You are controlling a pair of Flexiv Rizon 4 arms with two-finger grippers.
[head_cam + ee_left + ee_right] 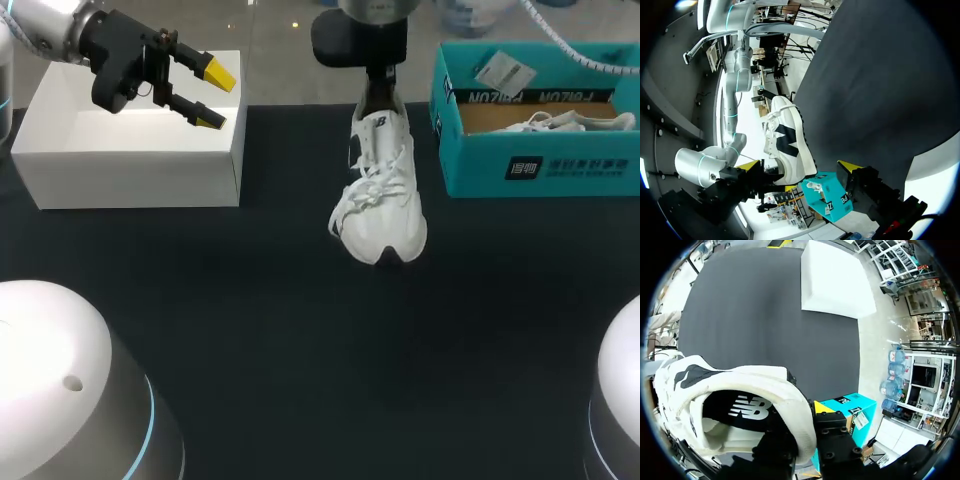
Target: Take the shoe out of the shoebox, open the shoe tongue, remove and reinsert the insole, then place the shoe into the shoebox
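Black table [300, 350], white box [130, 150] at left, teal shoebox [540, 165] at right with a second shoe [560, 122] inside. White sneaker [383, 190] out of the box, mid-table just left of it. Long axis far-to-near, toe toward near edge, heel raised, laces up. Right gripper [378, 92] clamped on the heel collar, one finger inside, one outside. Left gripper [214, 96] apart, holding nothing, over the white box, well left of the sneaker, tips aimed toward it. Tongue opening likely falls to the left arm.
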